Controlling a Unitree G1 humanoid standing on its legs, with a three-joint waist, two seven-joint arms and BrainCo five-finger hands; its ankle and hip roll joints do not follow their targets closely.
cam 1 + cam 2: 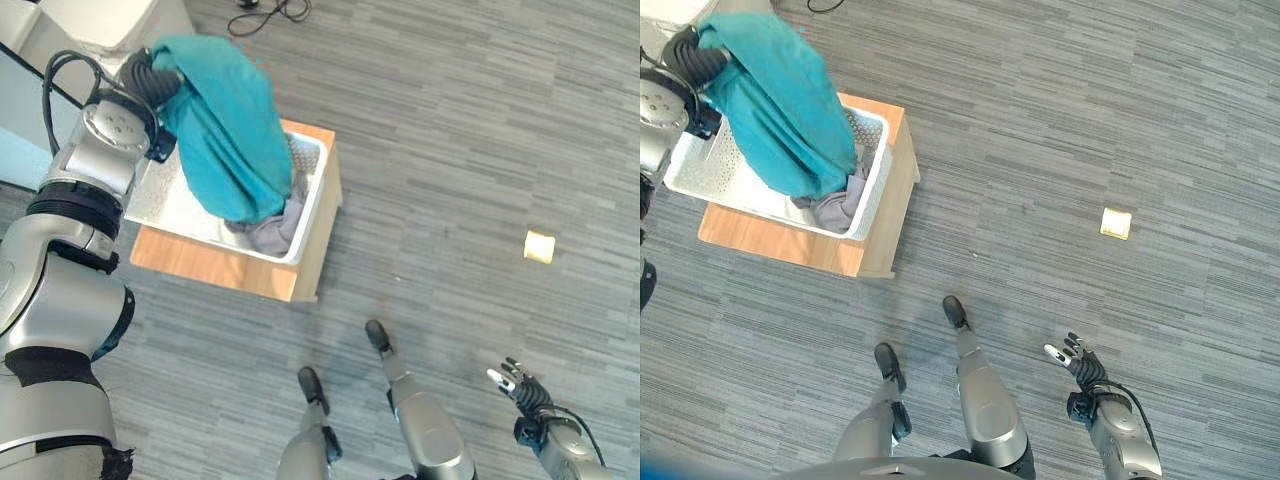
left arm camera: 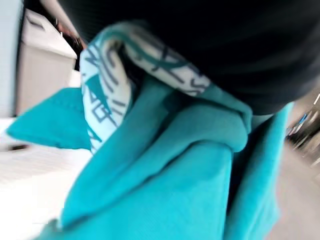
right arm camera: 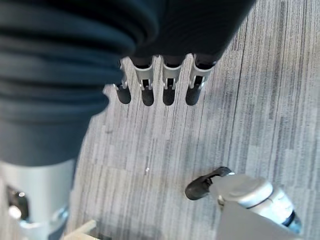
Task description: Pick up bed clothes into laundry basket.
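Teal cloth hides the left hand's grip above the basket; right hand open.

Bright, even daylight; the teal cloth blurs close up.
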